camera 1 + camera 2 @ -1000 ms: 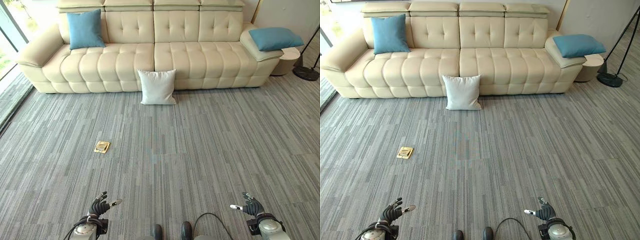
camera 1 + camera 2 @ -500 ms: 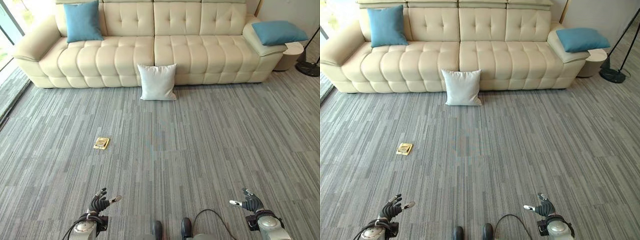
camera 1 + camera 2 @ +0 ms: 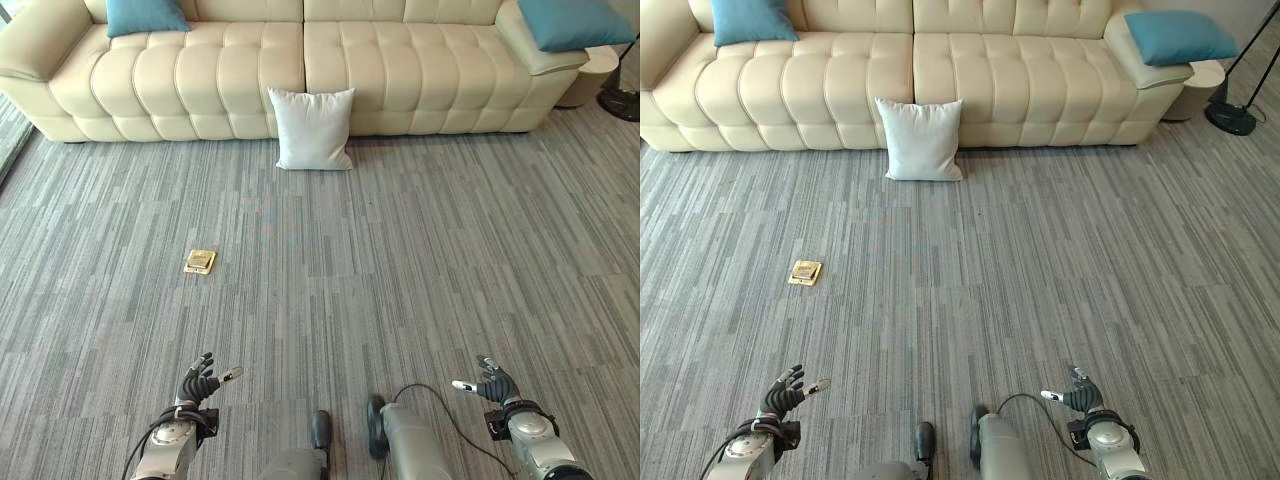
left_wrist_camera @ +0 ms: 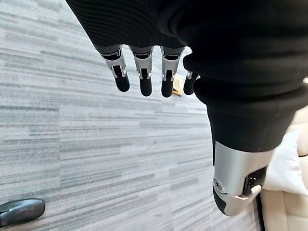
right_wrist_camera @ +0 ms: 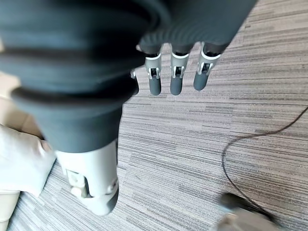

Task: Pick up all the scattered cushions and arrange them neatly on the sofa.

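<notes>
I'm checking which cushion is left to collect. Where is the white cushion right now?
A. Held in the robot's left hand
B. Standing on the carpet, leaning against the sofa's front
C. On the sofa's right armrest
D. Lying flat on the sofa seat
B. The white cushion stands upright on the carpet, propped against the front of the sofa, and neither hand is near it.
</notes>
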